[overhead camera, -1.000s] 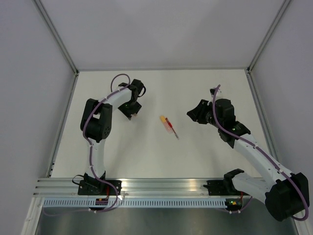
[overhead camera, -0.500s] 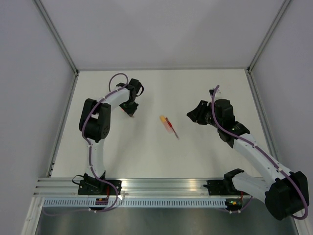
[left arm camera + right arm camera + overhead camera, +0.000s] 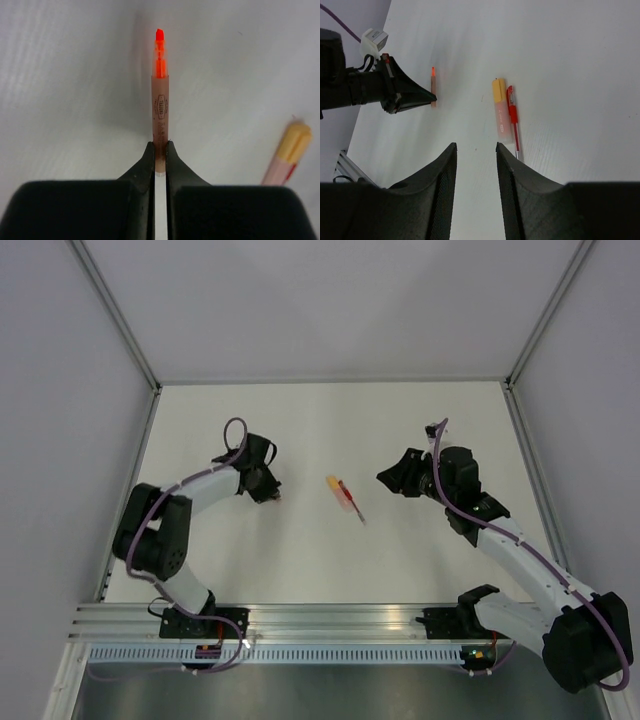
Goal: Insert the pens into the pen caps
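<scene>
While the left pincer [image 3: 160,146] is clamping the orange-tipped pen [image 3: 160,107] by its tail, we are finding the right pincer [image 3: 475,146] part-open and empty above the bench [image 3: 570,60].

The left arm folds from its base at 7 o'clock out toward 9 o'clock, then reaches back to the centre. The left tool [image 3: 272,494] has its fingers pinched tight on the orange-peach pen [image 3: 160,112]. The right arm stretches from 4 o'clock in toward the centre. The right tool [image 3: 388,478] faces 9 o'clock, fingers parted and empty.
</scene>
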Controlling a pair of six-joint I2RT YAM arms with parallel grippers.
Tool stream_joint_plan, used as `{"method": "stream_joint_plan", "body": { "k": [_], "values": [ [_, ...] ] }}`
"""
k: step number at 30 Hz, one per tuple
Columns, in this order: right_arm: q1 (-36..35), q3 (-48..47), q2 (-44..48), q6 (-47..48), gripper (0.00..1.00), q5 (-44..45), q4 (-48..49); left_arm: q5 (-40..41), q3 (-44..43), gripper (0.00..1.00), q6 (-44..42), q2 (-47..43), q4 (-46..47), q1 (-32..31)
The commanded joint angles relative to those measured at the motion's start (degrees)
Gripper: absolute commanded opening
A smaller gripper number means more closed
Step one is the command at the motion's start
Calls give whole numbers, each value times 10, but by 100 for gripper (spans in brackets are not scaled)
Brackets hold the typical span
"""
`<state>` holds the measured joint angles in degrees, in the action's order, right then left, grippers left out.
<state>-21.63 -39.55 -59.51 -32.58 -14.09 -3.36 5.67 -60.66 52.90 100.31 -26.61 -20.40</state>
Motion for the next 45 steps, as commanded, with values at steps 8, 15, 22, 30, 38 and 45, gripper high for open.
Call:
{"method": "stream_joint_plan", "body": {
  "k": [8,15,22,30,38,45],
  "values": [
    [-14,60,31,-35,55,-125,191,-346,215,2,-91,-252,394,-81],
    [-35,78,12,-60,59,-120,245,-406,207,2,-111,-242,512,-176],
    [-48,78,-5,-60,59,-114,254,-425,214,2,-111,-245,547,-199],
    [-73,81,-10,-64,47,-113,269,-450,218,2,-98,-232,587,-203],
    [-89,90,-22,-86,2,-132,309,-455,219,4,-104,-231,587,-203],
    [-97,102,-25,-115,0,-140,348,-457,220,30,-99,-210,602,-204]
  ]
}}
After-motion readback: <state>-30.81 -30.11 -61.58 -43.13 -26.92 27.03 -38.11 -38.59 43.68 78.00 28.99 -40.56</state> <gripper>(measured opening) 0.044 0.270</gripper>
